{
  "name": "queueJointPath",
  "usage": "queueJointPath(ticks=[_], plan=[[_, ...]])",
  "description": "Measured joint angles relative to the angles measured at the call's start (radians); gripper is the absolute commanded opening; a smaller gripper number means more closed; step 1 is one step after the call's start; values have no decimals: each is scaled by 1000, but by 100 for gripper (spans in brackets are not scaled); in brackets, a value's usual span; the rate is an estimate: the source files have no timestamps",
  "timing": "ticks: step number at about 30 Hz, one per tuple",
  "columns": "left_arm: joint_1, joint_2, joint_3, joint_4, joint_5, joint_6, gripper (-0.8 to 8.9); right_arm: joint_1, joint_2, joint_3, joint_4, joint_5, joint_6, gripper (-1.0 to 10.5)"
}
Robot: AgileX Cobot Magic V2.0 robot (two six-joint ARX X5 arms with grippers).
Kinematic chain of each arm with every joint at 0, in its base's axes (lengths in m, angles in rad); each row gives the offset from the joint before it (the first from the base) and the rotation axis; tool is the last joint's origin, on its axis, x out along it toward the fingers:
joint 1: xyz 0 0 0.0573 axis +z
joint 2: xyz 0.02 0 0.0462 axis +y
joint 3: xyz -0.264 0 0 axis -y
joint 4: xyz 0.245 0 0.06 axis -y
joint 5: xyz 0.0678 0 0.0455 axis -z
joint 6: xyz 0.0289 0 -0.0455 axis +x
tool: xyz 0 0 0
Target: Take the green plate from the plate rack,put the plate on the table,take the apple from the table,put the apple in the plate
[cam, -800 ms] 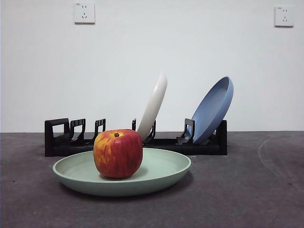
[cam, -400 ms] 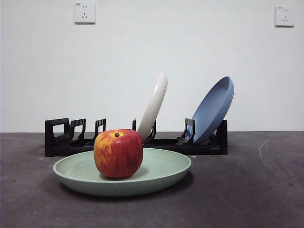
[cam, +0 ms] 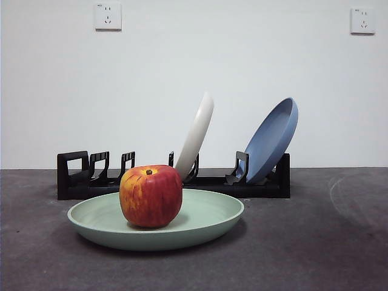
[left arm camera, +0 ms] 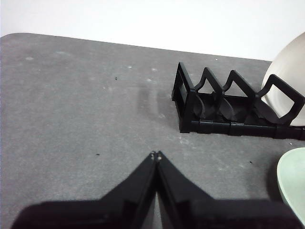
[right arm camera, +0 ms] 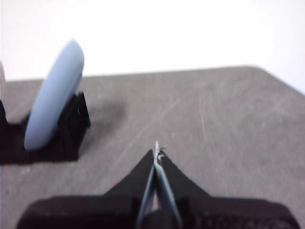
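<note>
The green plate (cam: pixel 200 221) lies flat on the dark grey table (cam: pixel 315 242), in front of the black plate rack (cam: pixel 79 176). The red apple (cam: pixel 150 195) stands upright in the plate, left of its middle. The rack's looped handle end shows in the left wrist view (left arm camera: pixel 224 107), with an edge of the green plate (left arm camera: pixel 293 179) beside it. My left gripper (left arm camera: pixel 156 155) is shut and empty, held over bare table away from the rack. My right gripper (right arm camera: pixel 157 149) is shut and empty, off the rack's other end (right arm camera: pixel 71 126). Neither arm shows in the front view.
A cream-white plate (cam: pixel 197 133) and a blue plate (cam: pixel 273 139) lean in the rack's slots. The blue plate also shows in the right wrist view (right arm camera: pixel 52 95). Two wall sockets (cam: pixel 107 16) sit on the white wall behind.
</note>
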Motion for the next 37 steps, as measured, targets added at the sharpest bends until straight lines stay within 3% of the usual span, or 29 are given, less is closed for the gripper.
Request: queueJointPath(ticks=[5, 13, 37], plan=[[0, 0, 0, 0, 0, 0, -3, -20, -39, -43, -8, 1, 3, -15], [0, 0, 0, 0, 0, 0, -3, -24, -113, -49, -178, 32, 3, -15], [0, 3, 0, 0, 0, 0, -3, -24, -112, -48, -183, 24, 14, 2]])
